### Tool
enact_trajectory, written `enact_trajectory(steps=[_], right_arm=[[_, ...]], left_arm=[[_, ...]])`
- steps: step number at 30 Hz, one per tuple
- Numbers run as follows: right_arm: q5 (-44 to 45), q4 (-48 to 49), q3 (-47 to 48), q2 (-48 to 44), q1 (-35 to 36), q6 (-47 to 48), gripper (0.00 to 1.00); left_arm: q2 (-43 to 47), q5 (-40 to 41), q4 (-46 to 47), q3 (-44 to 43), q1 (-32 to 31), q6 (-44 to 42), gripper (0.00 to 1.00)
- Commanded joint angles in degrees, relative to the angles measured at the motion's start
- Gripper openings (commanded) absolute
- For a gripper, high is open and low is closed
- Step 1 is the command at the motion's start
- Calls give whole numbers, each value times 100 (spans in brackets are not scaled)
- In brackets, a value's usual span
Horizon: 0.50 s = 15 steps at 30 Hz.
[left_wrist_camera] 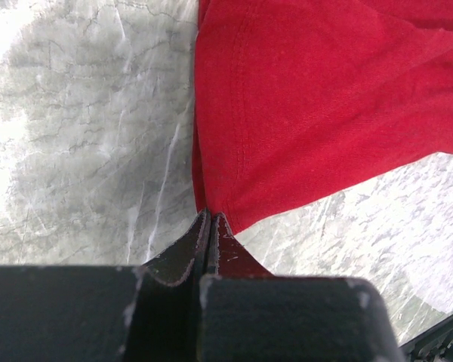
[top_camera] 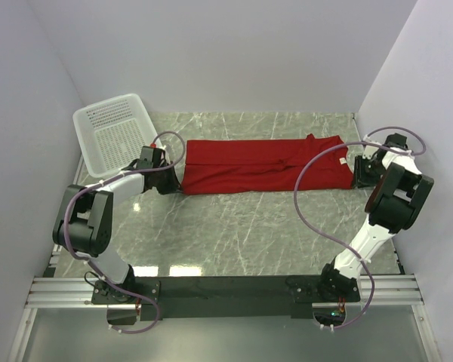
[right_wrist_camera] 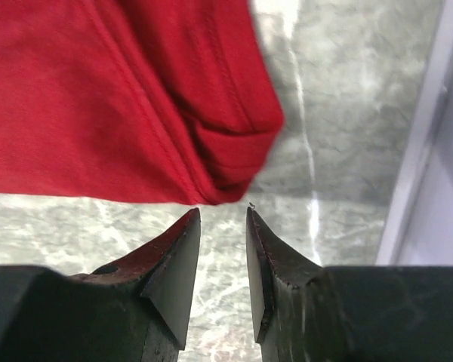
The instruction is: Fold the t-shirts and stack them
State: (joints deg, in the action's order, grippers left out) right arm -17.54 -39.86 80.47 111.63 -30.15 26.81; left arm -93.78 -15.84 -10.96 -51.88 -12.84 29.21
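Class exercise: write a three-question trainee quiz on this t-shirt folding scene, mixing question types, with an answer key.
1. True or false: the right gripper is clamped on the red t-shirt.
2. Which gripper pinches a corner of the shirt? A. the left gripper B. the right one C. neither
3. Fill in: the white basket lies on the robot's ____ side.
Key: 1 false; 2 A; 3 left.

Left gripper pinched closed, right gripper with jaws parted.
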Motion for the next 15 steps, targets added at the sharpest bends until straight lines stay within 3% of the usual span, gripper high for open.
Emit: enact_trajectory(steps=[1,15], right_arm=[[-249,31,302,-72,141,-62,38],[-31,-22,795,429,458,-229,39]], left_arm=[[-105,-139,164,-182,-8,-12,1],[-325,-183,50,-393,-8,-30,1]])
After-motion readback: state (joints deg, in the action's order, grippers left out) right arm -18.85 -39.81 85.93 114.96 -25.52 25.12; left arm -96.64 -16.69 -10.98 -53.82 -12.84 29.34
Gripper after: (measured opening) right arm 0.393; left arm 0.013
